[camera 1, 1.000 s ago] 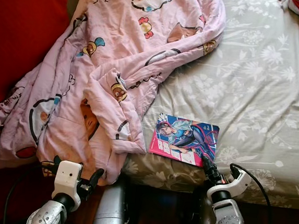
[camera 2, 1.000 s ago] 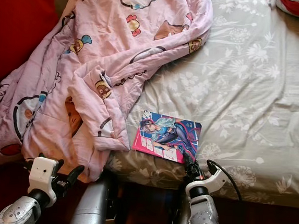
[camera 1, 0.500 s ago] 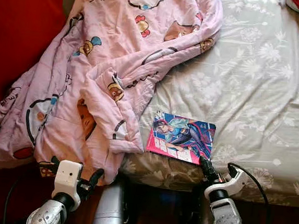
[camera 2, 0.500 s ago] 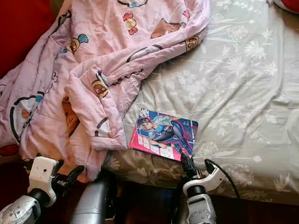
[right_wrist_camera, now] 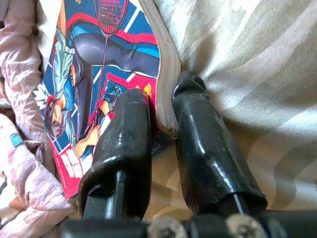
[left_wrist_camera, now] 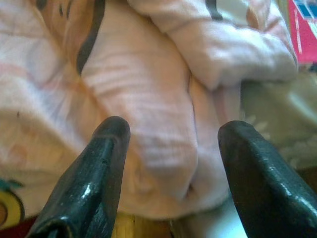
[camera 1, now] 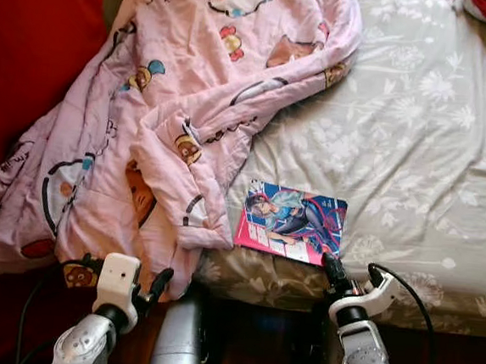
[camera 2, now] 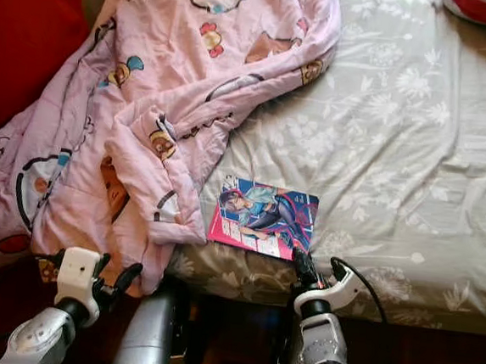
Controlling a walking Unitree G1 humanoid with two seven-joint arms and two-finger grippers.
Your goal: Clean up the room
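Near the front edge of the bed (camera 1: 416, 146) lies the comic book (camera 1: 291, 224), cover up, its near corner at the mattress edge and its left side just beside the crumpled pink blanket (camera 1: 172, 116). My right gripper (camera 1: 334, 273) has that near corner: in the right wrist view one finger sits on the cover and the other under the pages, pinching the book's edge between them. So I judge the step in hand to be picking up the book, with the grip taken but the book not yet raised off the sheet.

Next I would need to lift it up and back without letting the thin corner slip or the pages bend, since I hold only a small part of it. My left gripper (camera 1: 144, 286) hangs low beside the blanket's drooping hem, its fingers (left_wrist_camera: 106, 163) spread apart and holding nothing; the blanket looks like the job after the book.
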